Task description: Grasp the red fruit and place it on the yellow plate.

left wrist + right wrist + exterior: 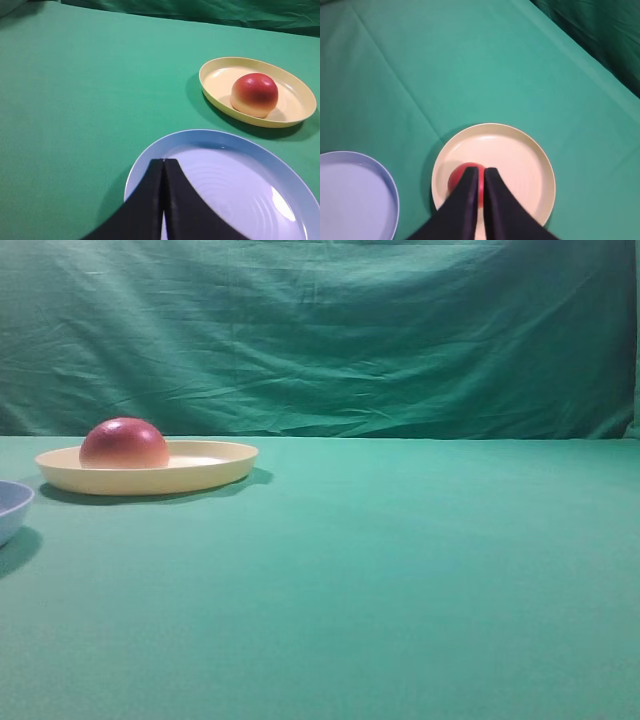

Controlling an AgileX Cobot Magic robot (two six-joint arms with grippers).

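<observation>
The red fruit point(124, 443) rests dome-up on the left part of the yellow plate point(215, 465), at the far left of the table. The left wrist view shows the red fruit point(254, 94) inside the yellow plate point(215, 82), away from my left gripper point(163, 161), which is shut and empty over a blue dish. Seen from the right wrist, my right gripper point(481, 170) hangs well above the yellow plate point(520, 160), its fingers almost together and holding nothing. They cover most of the red fruit point(456, 177) below. Neither gripper appears in the exterior view.
A light blue dish point(240, 190) lies beside the yellow plate, nearer the left arm. The light blue dish point(12, 505) also shows at the left edge of the exterior view and the light blue dish point(350, 195) at lower left of the right wrist view. Green cloth covers the table and backdrop.
</observation>
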